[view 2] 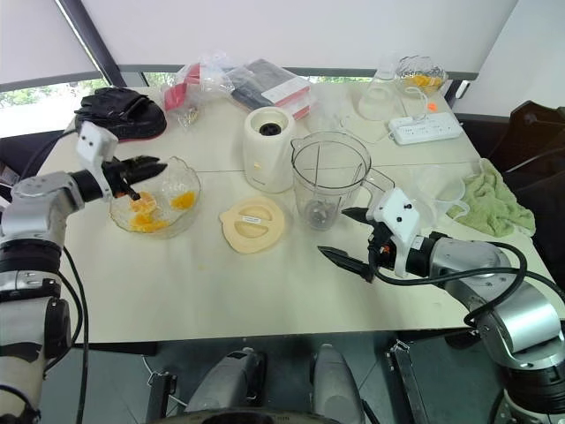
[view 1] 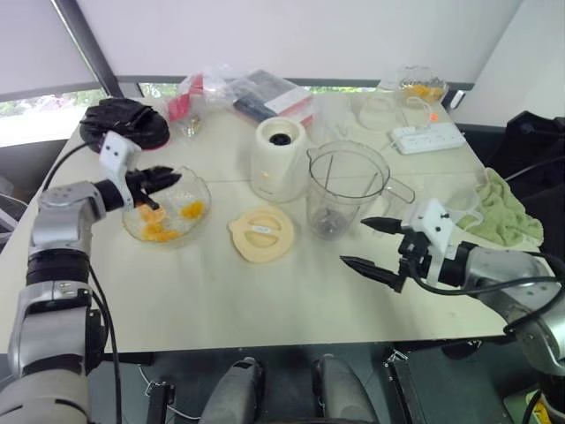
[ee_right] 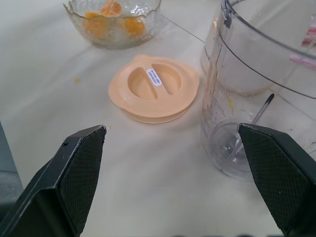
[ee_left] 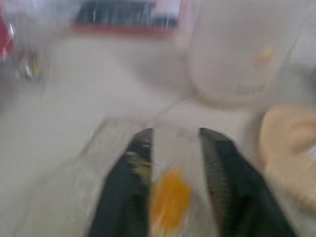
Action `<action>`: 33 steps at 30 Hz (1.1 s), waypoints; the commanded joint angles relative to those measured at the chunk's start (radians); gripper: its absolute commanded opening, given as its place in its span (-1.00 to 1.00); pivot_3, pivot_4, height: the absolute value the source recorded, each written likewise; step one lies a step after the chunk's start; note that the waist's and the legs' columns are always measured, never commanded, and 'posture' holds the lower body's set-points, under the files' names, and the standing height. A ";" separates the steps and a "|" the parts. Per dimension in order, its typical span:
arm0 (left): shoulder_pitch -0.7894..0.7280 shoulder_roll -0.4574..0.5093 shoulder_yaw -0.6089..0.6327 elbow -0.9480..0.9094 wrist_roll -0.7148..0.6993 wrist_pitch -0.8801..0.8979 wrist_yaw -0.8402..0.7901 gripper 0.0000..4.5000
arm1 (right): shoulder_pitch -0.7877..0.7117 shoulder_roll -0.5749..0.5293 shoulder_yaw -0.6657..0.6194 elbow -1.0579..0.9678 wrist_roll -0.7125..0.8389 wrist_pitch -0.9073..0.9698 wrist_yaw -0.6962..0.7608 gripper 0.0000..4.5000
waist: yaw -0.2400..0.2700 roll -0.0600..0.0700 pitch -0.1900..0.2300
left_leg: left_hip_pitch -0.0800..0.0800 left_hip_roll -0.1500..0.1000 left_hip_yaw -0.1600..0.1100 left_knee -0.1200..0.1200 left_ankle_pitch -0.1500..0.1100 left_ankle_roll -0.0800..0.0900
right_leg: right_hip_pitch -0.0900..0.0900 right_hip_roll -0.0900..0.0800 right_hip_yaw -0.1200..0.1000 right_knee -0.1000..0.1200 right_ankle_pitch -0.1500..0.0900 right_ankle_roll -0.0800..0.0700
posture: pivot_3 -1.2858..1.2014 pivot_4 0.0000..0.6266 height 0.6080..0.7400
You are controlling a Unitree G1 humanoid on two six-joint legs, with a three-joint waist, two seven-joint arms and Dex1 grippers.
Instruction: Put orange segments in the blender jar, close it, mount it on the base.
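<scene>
- The left gripper [view 1: 168, 179] hangs over the left rim of the glass bowl [view 1: 201, 187], fingers parted with a gap between them; the left wrist view shows an orange piece [ee_left: 170, 200] in that gap, but the blur hides whether it is grasped or lies in the bowl below.
- The segments [view 1: 163, 221] lie spread apart in the bowl's bottom, toward the table's left side.
- The jar [view 1: 346, 190] stands upright and uncapped at mid-table, just right of the base [view 1: 280, 159] and nearly touching it; nothing orange shows inside, just the blade at its bottom.
- The base sits behind and between the bowl and the jar, dark socket up, with nothing mounted on it.
- The lid [view 1: 261, 234] lies flat on the table [view 1: 221, 300], in front of the base and between the bowl and the jar.
- The right gripper [view 1: 371, 243] hovers well above the table just right of the jar's foot, fingers spread wide and empty, pointing toward the lid.
- A green cloth [view 1: 505, 212] lies at the right edge; a power strip [view 1: 428, 137] lies behind the jar.
</scene>
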 commanded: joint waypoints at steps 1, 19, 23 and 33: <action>-0.059 0.027 -0.039 0.071 0.050 -0.084 -0.025 0.58 | -0.001 0.020 0.004 -0.038 -0.008 -0.026 -0.017 1.00 | 0.000 0.000 0.000 | 0.000 0.000 0.000 0.000 0.000 0.000 | 0.000 0.000 0.000 0.000 0.000 0.000 | 0.03 -0.52 1.00; -0.222 -0.057 -0.184 0.494 0.262 -0.285 0.093 0.97 | 0.084 0.085 0.021 -0.102 -0.037 -0.040 -0.089 1.00 | -0.001 -0.001 0.000 | 0.000 0.000 0.000 0.000 0.000 0.000 | 0.000 0.001 0.000 0.001 0.000 0.000 | 0.03 -0.52 1.00; -0.229 -0.068 -0.182 0.524 0.286 -0.296 0.145 0.97 | 0.096 0.086 0.015 -0.118 -0.033 -0.035 -0.104 1.00 | -0.001 -0.001 0.000 | 0.000 -0.001 0.000 0.000 0.000 0.000 | 0.000 0.001 0.000 0.002 0.000 0.000 | 0.03 -0.52 1.00; -0.225 -0.107 -0.138 0.560 0.275 -0.274 0.218 0.97 | 0.093 0.067 -0.007 -0.120 -0.029 -0.028 -0.115 1.00 | 0.000 -0.001 0.000 | 0.000 -0.001 0.000 0.000 0.000 0.000 | 0.000 0.001 0.000 0.002 0.000 0.000 | 0.03 -0.52 1.00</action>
